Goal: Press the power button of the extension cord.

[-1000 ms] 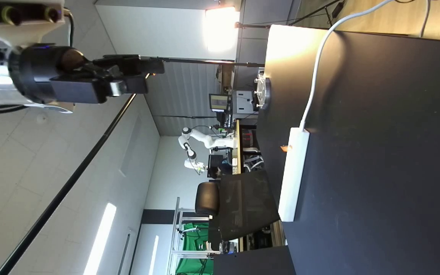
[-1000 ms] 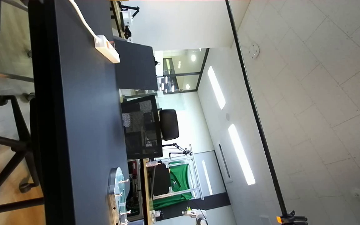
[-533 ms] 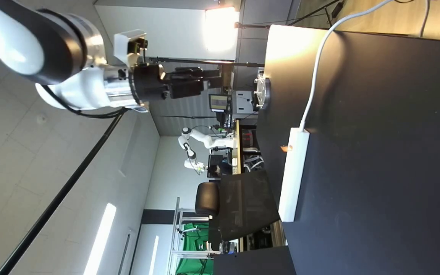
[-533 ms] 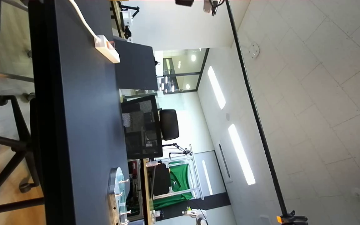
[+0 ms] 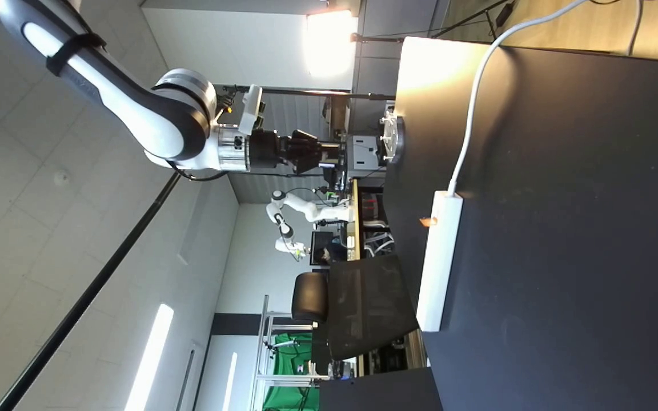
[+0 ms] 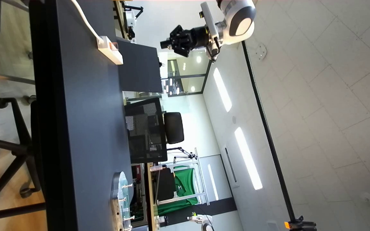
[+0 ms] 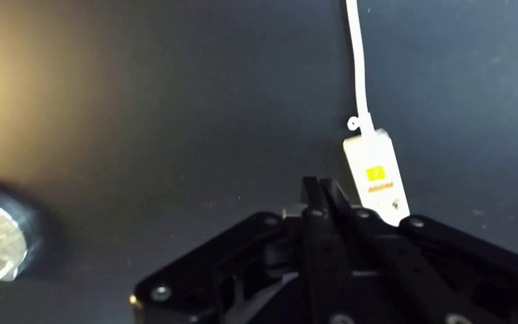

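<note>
Table (image 5: 563,257): stretches dark and flat; shows sideways in both exterior views.
Arm (image 5: 120,97): reaches over the table; alone on the job, hence nearest.
Gripper (image 7: 320,181): hangs well above the table, pointing down, free of all contact.
Strip (image 5: 440,262): rests flat on the table; in the wrist view, lies right of the jaws, with long axis from the top downward, slanting slightly right, and with lower part hidden behind the gripper.
Cable (image 7: 359,72): leaves the strip's top end there, running out of view.
Jaws: look pressed together, pinching nothing, with only a thin dark line between.
Button (image 5: 427,222): shows orange in an exterior view, on the strip's upper face near the cable end; in the wrist view, lies rightward from the jaws, nearly level with their tips, yet much lower in space. Probably calls for a sideways shift that way, across the long axis, before any lowering.
Marks (image 7: 375,173): show yellow and orange-red at the button's spot; cannot tell the exact pressing face.
</note>
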Action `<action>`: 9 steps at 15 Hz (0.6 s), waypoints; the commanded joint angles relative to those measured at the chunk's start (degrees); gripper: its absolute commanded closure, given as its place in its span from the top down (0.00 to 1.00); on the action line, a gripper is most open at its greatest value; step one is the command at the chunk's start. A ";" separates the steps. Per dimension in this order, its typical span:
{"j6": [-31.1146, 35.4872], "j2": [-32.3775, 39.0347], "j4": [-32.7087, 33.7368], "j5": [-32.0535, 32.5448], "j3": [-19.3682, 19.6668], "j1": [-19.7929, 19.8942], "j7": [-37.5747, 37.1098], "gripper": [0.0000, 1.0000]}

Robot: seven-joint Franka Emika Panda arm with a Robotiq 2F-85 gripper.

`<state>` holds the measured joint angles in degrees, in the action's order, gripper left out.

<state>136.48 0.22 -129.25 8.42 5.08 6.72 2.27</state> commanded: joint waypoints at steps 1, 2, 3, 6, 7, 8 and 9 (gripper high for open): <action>-0.10 0.00 0.96 -0.05 0.56 -0.15 0.32 0.01; -0.22 0.02 0.82 -0.09 0.61 -0.16 0.45 0.01; -0.22 0.09 0.45 -0.09 0.56 -0.27 0.45 0.01; -0.21 0.36 0.14 -0.09 0.44 -0.44 0.45 0.01; -0.21 0.37 0.13 -0.09 0.43 -0.44 0.45 0.01; -0.21 0.37 0.14 -0.09 0.43 -0.44 0.45 0.01; -0.21 0.37 0.13 -0.09 0.43 -0.44 0.45 0.01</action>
<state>136.44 0.60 -129.21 8.37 5.27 6.51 2.67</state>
